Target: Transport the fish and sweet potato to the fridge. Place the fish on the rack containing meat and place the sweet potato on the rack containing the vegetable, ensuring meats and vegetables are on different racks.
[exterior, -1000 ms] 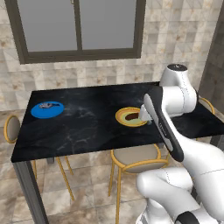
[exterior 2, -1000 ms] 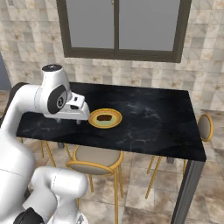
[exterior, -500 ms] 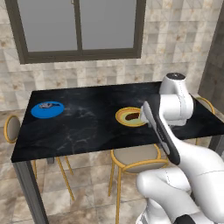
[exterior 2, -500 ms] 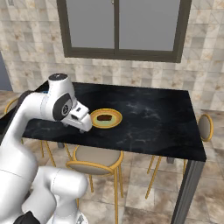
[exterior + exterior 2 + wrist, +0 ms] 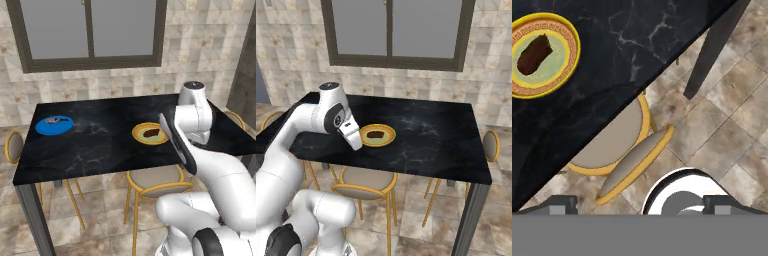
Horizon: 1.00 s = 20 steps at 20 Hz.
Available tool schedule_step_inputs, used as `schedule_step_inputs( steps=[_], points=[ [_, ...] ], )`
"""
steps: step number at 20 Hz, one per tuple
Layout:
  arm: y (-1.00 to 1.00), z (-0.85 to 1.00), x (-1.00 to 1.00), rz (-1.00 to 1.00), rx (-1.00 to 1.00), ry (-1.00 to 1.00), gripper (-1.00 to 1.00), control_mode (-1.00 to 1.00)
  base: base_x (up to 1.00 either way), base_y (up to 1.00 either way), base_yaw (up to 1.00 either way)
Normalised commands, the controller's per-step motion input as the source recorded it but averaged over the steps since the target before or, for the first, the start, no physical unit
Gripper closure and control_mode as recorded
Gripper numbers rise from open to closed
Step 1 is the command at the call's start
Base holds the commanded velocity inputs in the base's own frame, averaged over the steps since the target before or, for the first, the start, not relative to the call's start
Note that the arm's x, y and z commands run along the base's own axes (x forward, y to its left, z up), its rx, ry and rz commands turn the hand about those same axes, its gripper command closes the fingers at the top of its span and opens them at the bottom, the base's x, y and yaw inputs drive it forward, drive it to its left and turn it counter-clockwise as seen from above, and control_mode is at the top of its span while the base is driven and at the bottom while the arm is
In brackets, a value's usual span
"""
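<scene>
Since half a second ago the arm has folded lower, with the gripper (image 5: 354, 136) now hanging at the black table's (image 5: 110, 145) near edge; its fingers are open. The sweet potato (image 5: 151, 133) lies on the yellow plate (image 5: 387, 136). The hand view shows a chair (image 5: 614, 145) under the table. The left base view shows the fish (image 5: 56, 120) on a blue plate (image 5: 46, 128), the window (image 5: 90, 30) beyond.
</scene>
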Motion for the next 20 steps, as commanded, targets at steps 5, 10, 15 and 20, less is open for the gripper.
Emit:
schedule_step_inputs(
  steps=[5, 10, 15, 20],
  points=[
    [-0.13, -0.01, 0.71, -0.38, 0.07, 0.0, -1.0, -1.0, 0.0, 0.0, 0.0],
    [-0.01, -0.1, 0.69, -0.28, 0.09, 0.0, -1.0, -1.0, 0.0, 0.0, 0.0],
    [0.0, -0.23, 0.6, -0.08, 0.12, 0.02, -1.0, -1.0, 0.0, 0.0, 0.0],
    [0.0, -0.38, 0.53, 0.0, 0.06, 0.02, -1.0, -1.0, 0.0, 0.0, 0.0]
  ],
)
